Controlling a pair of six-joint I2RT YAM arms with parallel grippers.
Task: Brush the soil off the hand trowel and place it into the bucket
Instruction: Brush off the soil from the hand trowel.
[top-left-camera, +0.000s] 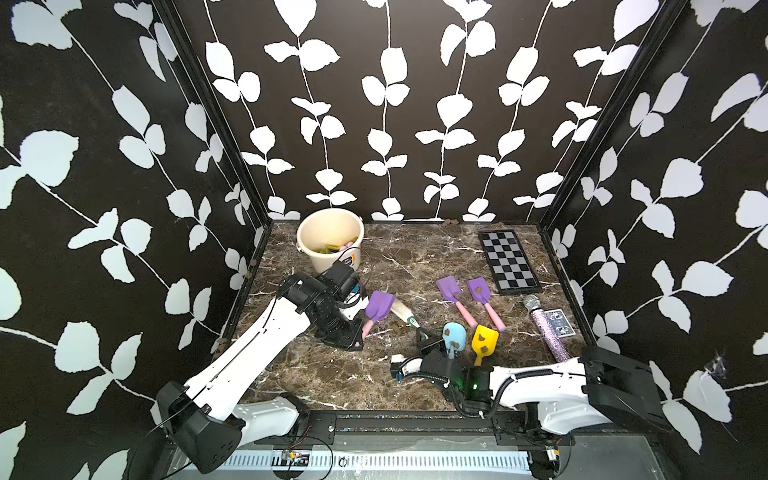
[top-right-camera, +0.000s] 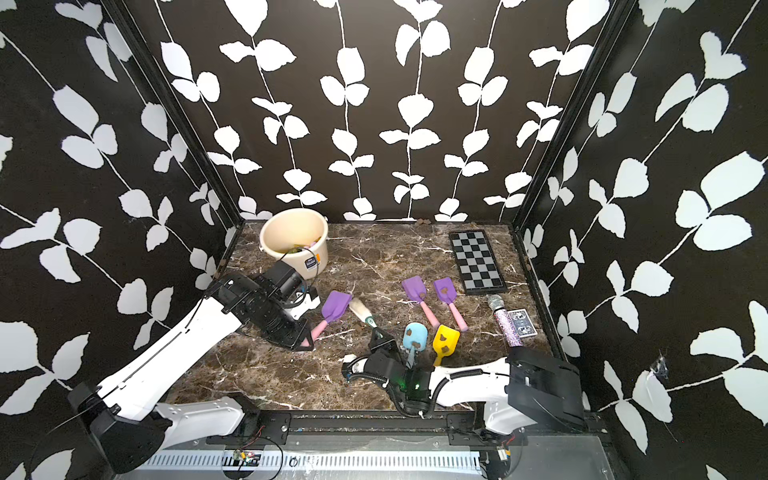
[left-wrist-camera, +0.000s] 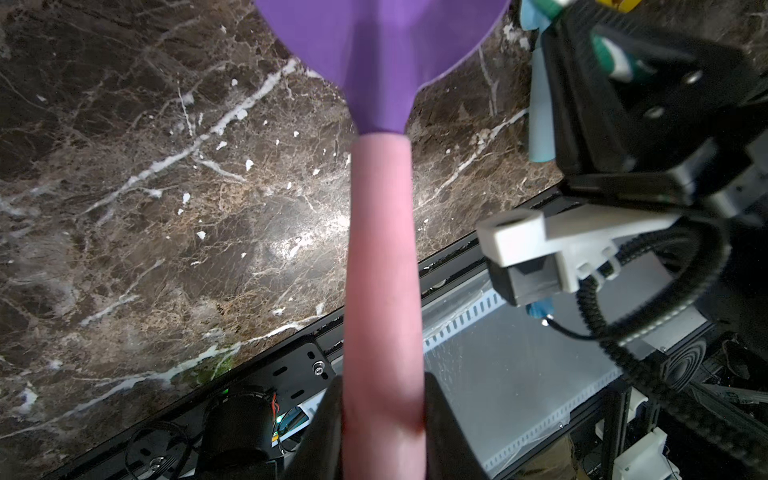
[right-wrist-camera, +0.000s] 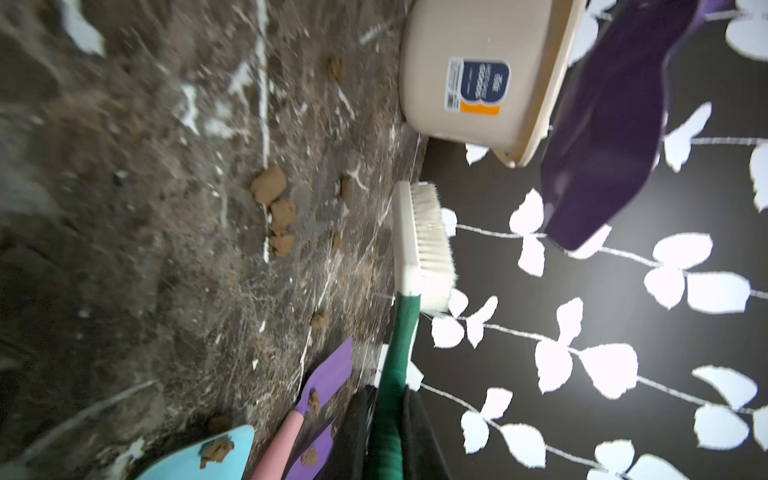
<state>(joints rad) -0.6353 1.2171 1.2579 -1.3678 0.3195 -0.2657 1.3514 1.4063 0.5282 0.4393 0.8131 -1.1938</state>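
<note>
The left gripper (left-wrist-camera: 382, 415) clamps the pink handle of a purple trowel (top-left-camera: 379, 306), blade held above the marble table (top-left-camera: 332, 382) so loosened soil (right-wrist-camera: 270, 189) drops clear. The right gripper (top-left-camera: 426, 338) is closed on a green-handled brush (top-left-camera: 402, 311), bristles beside the blade, possibly touching. The bucket (top-left-camera: 316, 259) stands near, behind the left arm, ready.

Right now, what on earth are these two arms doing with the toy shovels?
The left gripper holds a purple trowel by its pink handle, lifted off the table. The right gripper holds a white-bristled brush beside its blade, which looks clean from above. Brown soil clumps lie on the table. Four soiled trowels wait nearby, and the cream bucket at the back already holds a few things.
</note>
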